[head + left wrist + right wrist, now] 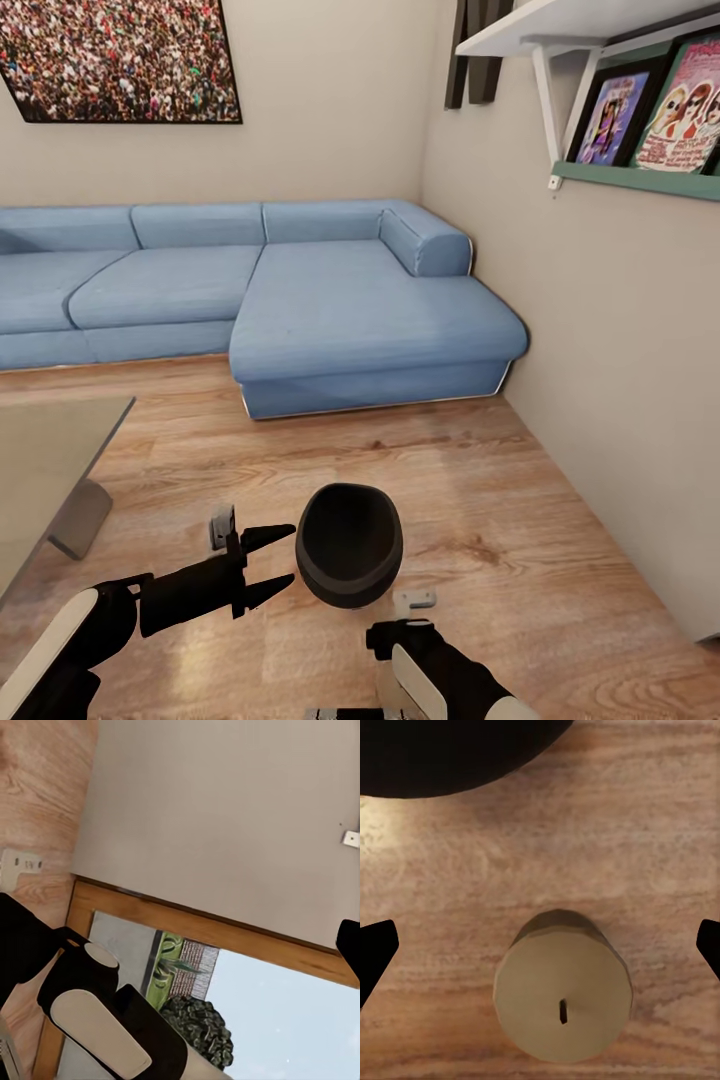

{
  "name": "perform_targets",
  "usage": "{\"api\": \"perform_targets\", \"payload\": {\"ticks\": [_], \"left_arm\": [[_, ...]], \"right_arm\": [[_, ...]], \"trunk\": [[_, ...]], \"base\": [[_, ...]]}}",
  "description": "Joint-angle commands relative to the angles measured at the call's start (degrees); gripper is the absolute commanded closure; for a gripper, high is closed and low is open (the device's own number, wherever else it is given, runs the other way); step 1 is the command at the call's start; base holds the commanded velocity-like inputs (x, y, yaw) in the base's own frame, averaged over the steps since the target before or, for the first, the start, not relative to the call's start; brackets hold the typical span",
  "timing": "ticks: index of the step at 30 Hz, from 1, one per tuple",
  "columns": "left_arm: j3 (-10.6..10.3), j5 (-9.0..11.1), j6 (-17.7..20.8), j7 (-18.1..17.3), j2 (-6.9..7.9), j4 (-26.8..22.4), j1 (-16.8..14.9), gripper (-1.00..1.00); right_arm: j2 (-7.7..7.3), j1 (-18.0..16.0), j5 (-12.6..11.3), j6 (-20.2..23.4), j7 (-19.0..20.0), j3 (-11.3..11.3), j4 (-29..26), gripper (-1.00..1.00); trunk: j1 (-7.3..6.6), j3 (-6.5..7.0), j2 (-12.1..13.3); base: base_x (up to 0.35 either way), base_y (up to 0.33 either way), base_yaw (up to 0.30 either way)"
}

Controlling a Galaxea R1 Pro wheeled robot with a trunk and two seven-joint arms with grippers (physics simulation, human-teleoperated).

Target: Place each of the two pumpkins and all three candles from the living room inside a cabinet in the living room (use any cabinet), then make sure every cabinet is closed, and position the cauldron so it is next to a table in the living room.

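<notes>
Cauldron [349, 545]: black, wide-mouthed, stood on floor [480, 480].
Candle [563, 996]: cream top, upright between my right pincer's [540, 945] spread tips.
Left pincer [282, 560]: gaped beside cauldron.
Table [45, 450]: edge near left.

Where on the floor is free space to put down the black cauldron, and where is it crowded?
Free: the wood floor between the sofa and the cauldron, and the strip along the right wall. Crowded: near the cauldron, where the open left gripper points at it and a candle stands on the floor between the open right gripper's fingertips. The glass table is at left.
</notes>
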Motion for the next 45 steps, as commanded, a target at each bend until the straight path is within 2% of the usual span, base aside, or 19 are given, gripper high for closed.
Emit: {"api": "perform_targets", "payload": {"ticks": [1, 21, 27, 31, 45], "left_arm": [[0.0, 0.6, 0.0, 0.5, 0.03, 0.0, 0.0, -1.0], [0.0, 0.6, 0.0, 0.5, 0.03, 0.0, 0.0, -1.0], [0.0, 0.6, 0.0, 0.5, 0.03, 0.0, 0.0, -1.0], [0.0, 0.6, 0.0, 0.5, 0.03, 0.0, 0.0, -1.0], [0.0, 0.6, 0.0, 0.5, 0.03, 0.0, 0.0, -1.0]], "right_arm": [[-0.06, -0.1, -0.5, 0.1, -0.5, 0.4, -0.2, -1.0], [-0.12, -0.1, -0.5, 0.1, -0.4, 0.4, -0.3, -1.0], [-0.23, -0.1, -0.7, 0.0, 2.4, 0.3, -0.3, -1.0], [-0.24, -0.1, -0.8, 0.0, 2.8, 0.1, -0.2, -1.0], [-0.25, -0.1, -0.9, 0.0, 2.8, 0.0, -0.1, -1.0]], "trunk": [[0.01, -0.28, 0.0], [0.53, -4.71, -0.3], [0.68, -6.04, -0.4], [0.79, -6.92, -0.4], [0.79, -6.92, -0.4]], "base": [[0.0, 0.0, 0.0], [0.0, 0.0, 0.0], [0.0, 0.0, 0.0], [0.0, 0.0, 0.0], [0.0, 0.0, 0.0]]}}
